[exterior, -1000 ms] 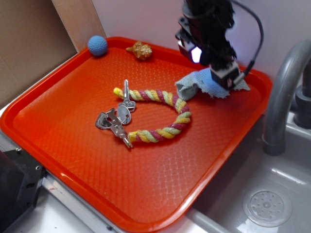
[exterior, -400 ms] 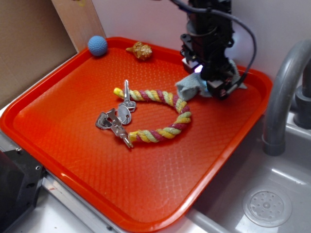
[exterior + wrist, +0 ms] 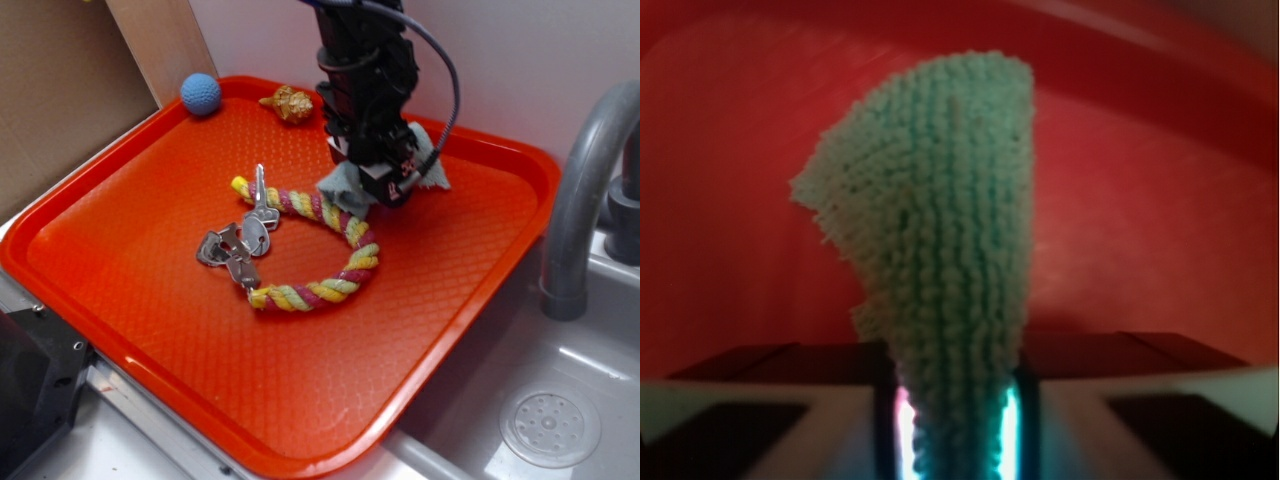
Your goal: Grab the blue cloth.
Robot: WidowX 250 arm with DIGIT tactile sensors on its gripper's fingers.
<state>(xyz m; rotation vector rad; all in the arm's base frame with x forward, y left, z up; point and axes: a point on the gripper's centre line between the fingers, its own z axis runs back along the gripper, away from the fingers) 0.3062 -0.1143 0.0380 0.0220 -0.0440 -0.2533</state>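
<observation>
Leftward since 1 s ago, your gripper (image 3: 385, 190) carries the cloth (image 3: 940, 240) (jaws clamped on it); next, lift clear of the rope (image 3: 330, 245).

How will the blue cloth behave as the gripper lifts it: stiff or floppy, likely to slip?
Probably floppy: the blue cloth bunches where the gripper pinches it, and its edges droop. Its looped terry pile should resist slipping. It looks light, though a trailing corner near the rope ring might drag it.

Much of the blue cloth (image 3: 345, 188) is hidden behind the gripper (image 3: 385, 185); the arm is cut off at the exterior view's top edge, the faucet (image 3: 585, 190) at its right.
</observation>
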